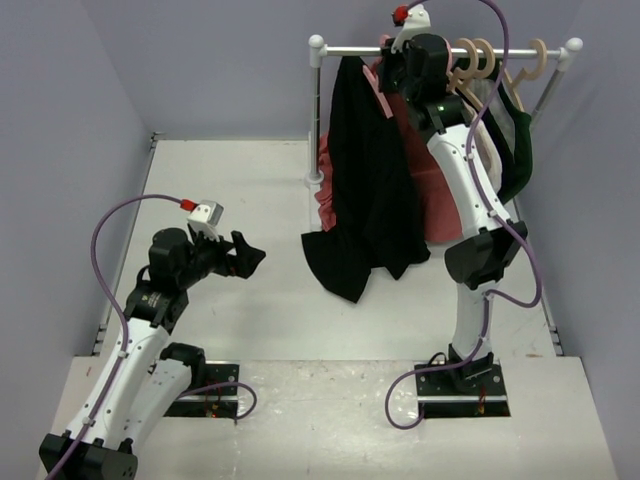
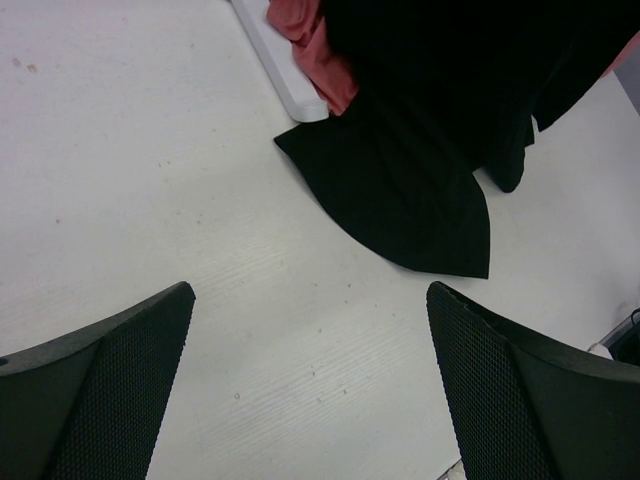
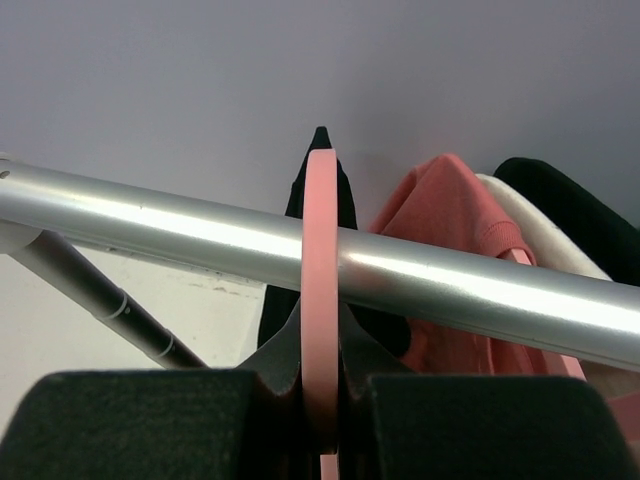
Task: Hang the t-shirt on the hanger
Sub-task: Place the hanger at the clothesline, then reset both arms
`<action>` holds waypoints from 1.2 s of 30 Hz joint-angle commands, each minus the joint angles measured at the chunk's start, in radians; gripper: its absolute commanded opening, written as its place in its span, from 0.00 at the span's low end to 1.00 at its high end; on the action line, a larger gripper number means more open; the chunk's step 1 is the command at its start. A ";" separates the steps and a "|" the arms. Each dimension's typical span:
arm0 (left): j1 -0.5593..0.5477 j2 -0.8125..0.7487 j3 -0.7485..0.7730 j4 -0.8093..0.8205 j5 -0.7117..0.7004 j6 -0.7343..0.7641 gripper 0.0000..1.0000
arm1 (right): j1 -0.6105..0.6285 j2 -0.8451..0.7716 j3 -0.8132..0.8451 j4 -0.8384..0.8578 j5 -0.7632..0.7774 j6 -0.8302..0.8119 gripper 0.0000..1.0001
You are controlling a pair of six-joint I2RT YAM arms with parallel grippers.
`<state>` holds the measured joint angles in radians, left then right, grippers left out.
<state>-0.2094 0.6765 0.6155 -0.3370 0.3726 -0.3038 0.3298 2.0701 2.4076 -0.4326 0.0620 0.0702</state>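
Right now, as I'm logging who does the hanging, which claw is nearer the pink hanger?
Right. The right claw is shut on the hanger where its hook crosses the rail. The left claw hangs open above the table, well off to the hanger's left.

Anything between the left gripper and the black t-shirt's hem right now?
Nothing visible. Only bare table lies between the open left gripper and the t-shirt hem. The rack's white foot and the red shirt sit beyond it, off to one side.
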 commanded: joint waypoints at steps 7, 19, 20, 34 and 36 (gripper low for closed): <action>-0.007 -0.002 0.010 0.032 0.012 0.017 1.00 | 0.007 -0.080 -0.151 0.185 0.019 0.025 0.14; 0.091 0.031 0.056 -0.033 -0.279 -0.007 1.00 | 0.049 -0.599 -0.603 0.223 0.088 0.080 0.99; 0.097 0.032 0.063 -0.042 -0.333 -0.013 1.00 | 0.049 -0.672 -0.661 0.216 0.096 0.087 0.99; 0.108 -0.037 0.104 -0.033 -0.662 0.014 1.00 | 0.049 -1.469 -1.292 -0.170 0.230 0.227 0.99; 0.108 -0.031 0.118 -0.040 -0.656 0.015 1.00 | 0.049 -1.510 -1.323 -0.207 0.264 0.232 0.99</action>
<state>-0.1066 0.6480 0.6738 -0.3935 -0.2271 -0.3103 0.3794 0.6070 1.1709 -0.4726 0.2744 0.2652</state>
